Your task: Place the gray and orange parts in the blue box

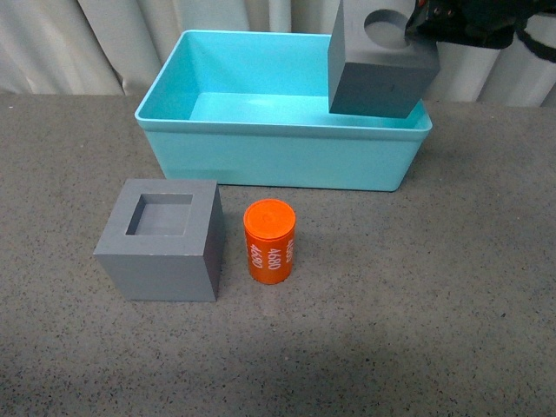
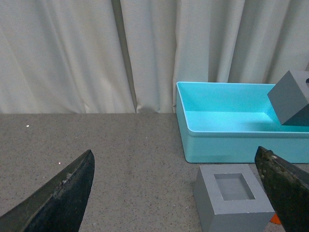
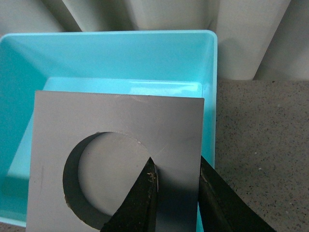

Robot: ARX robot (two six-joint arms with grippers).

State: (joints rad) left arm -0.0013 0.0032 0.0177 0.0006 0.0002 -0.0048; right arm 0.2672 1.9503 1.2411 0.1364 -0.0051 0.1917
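Note:
My right gripper [image 1: 415,22] is shut on the gray cube with the round recess [image 1: 380,61], one finger inside the recess and one on the outer wall [image 3: 176,164]. That cube hangs tilted over the right end of the blue box [image 1: 278,161], above its floor [image 3: 120,84]. On the table in front of the box stand the gray cube with the square recess [image 1: 161,239] and, to its right, the orange cylinder [image 1: 269,241] with white numerals. My left gripper [image 2: 176,193] is open, high over the table, left of the square-recess cube [image 2: 234,200].
Pale curtains [image 2: 96,53] hang behind the table. The speckled gray tabletop [image 1: 434,295] stretches out to the right of the orange cylinder and in front of both parts.

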